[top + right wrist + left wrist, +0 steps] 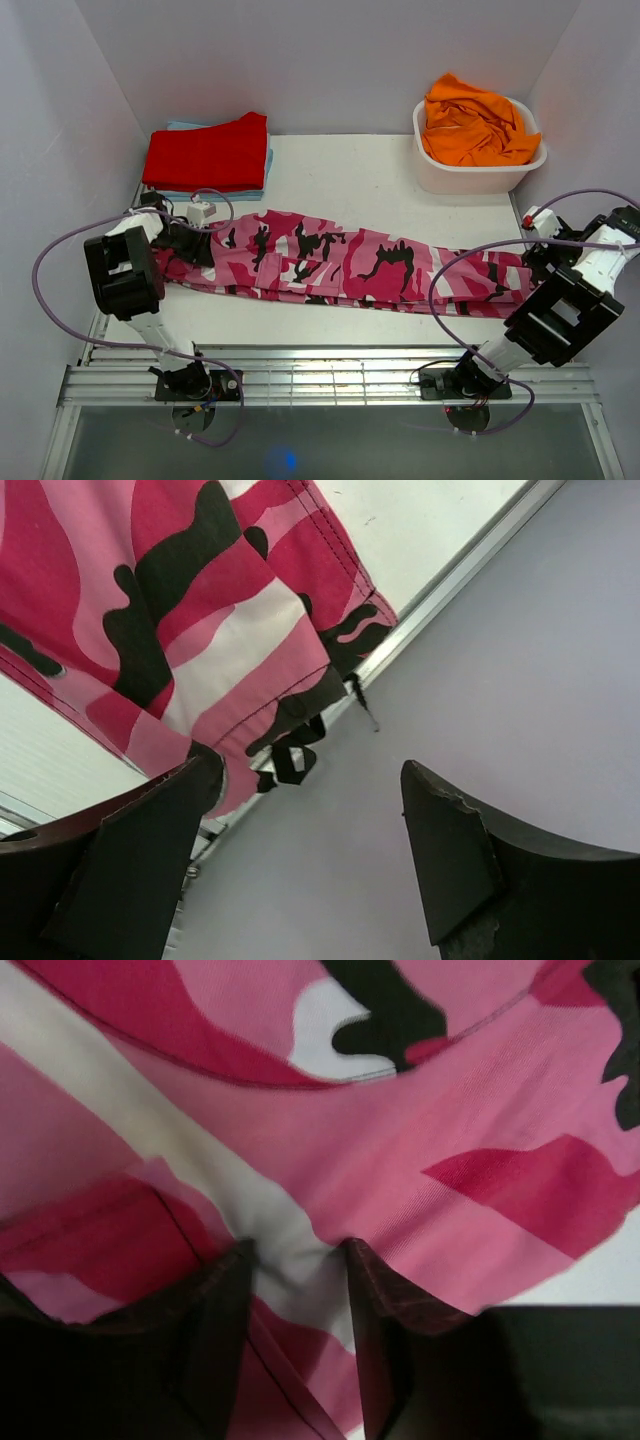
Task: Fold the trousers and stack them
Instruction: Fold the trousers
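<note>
The camouflage trousers (340, 260) lie stretched out flat across the table, waist at the left and leg cuffs at the right. My left gripper (185, 243) is down on the waist end. In the left wrist view its fingers (225, 1300) stand close together with a bunched ridge of trouser fabric (480, 1110) pinched between them, around the gripper (295, 1250). My right gripper (535, 262) hovers at the cuff end by the right wall. In the right wrist view it (310, 770) is wide open and empty, with the trouser cuff (150, 600) just beside its left finger.
A folded red garment (210, 152) lies on a light blue one (268, 160) at the back left. A white tub (430, 165) with an orange garment (475, 125) stands at the back right. Grey walls enclose the table; a metal rail (330, 375) runs along the front.
</note>
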